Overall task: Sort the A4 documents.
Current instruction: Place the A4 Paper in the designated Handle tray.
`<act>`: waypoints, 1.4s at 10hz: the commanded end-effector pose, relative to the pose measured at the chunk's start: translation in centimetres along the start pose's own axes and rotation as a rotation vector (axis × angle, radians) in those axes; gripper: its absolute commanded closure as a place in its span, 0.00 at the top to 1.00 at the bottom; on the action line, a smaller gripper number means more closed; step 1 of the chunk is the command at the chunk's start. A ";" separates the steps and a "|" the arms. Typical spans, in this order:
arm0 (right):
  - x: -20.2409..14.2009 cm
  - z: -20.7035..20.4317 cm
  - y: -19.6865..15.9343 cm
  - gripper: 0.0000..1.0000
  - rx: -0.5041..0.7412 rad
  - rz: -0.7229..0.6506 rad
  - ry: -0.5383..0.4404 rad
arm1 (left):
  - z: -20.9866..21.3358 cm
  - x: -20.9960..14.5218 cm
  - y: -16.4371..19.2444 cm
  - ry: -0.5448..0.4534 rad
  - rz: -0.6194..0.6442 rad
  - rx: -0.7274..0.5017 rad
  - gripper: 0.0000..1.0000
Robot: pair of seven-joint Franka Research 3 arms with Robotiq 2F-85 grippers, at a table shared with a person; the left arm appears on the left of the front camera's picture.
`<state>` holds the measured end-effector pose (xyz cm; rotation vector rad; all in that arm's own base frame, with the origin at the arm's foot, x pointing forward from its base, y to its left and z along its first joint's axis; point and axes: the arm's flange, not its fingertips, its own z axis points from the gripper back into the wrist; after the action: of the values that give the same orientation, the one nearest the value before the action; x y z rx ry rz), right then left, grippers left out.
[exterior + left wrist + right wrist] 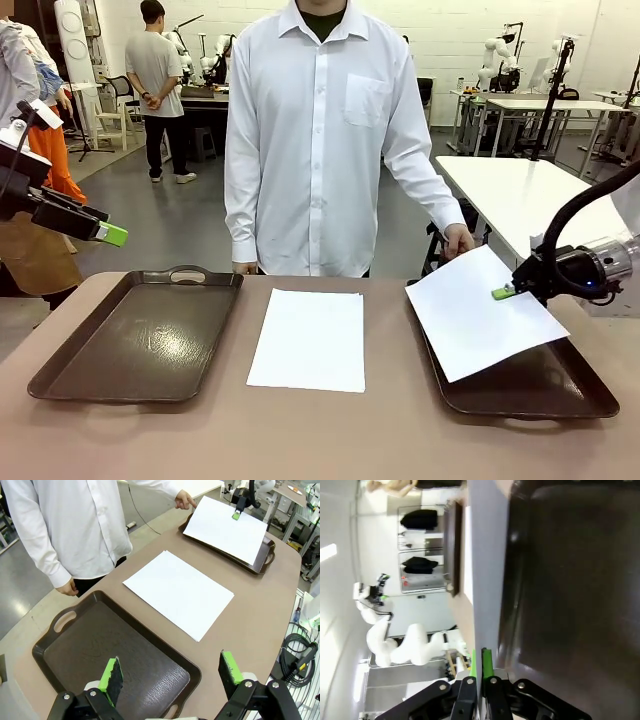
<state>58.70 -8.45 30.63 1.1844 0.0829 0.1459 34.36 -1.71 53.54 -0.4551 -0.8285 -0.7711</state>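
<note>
Right end effector (503, 293) pinched a sheet (470, 320) over the right-edge tray (565, 388); left end effector (112, 235) hung spread near the worktop's (330, 435) left edge.

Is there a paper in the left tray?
No, the left tray shows bare brown floor; a small stack of A4 sheets lies on the table, another sheet is pinched in the right hand.

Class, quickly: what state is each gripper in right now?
Left gripper: open, holding nothing.
Right gripper: shut on the paper sheet above the right tray.
</note>
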 end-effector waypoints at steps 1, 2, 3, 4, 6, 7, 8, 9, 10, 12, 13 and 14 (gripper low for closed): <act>0.2 -0.7 -0.2 0.01 -0.116 -0.020 0.021 | -0.1 -0.1 0.3 -0.008 -0.014 -0.012 1.00; -0.1 -0.8 -0.5 0.01 -0.159 -0.034 0.035 | -0.1 -0.1 0.3 -0.008 -0.014 -0.012 1.00; -0.5 -0.7 -0.8 0.01 -0.196 -0.052 0.020 | -0.1 -0.1 0.3 -0.008 -0.014 -0.012 1.00; -1.0 -0.5 -1.1 0.01 -0.231 -0.073 -0.015 | -0.1 -0.1 0.3 -0.008 -0.014 -0.012 1.00; -2.2 0.0 -1.8 0.01 -0.270 -0.126 -0.092 | -0.1 -0.1 0.3 -0.008 -0.014 -0.012 1.00; -2.7 0.1 -2.1 0.01 -0.286 -0.132 -0.112 | -0.1 -0.1 0.3 -0.008 -0.014 -0.012 1.00; -2.9 0.1 -2.1 0.01 -0.294 -0.132 -0.114 | -0.1 -0.1 0.3 -0.008 -0.014 -0.012 1.00; -3.0 0.0 -2.1 0.01 -0.301 -0.137 -0.098 | -0.1 -0.1 0.3 -0.008 -0.014 -0.012 1.00; -3.0 -0.3 -2.1 0.01 -0.315 -0.130 -0.096 | -0.1 -0.1 0.3 -0.008 -0.014 -0.012 1.00; -2.7 -0.6 -1.7 0.01 -0.334 -0.115 -0.074 | -0.1 -0.1 0.3 -0.008 -0.014 -0.012 1.00; -2.4 -0.6 -1.3 0.01 -0.355 -0.108 -0.064 | -0.1 -0.1 0.3 -0.008 -0.014 -0.012 1.00; -2.3 -0.6 -1.2 0.01 -0.369 -0.115 -0.060 | -0.1 -0.1 0.3 -0.008 -0.014 -0.012 1.00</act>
<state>56.50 -9.06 28.77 0.8605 0.0579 0.0350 34.36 -1.70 53.54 -0.4551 -0.8285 -0.7708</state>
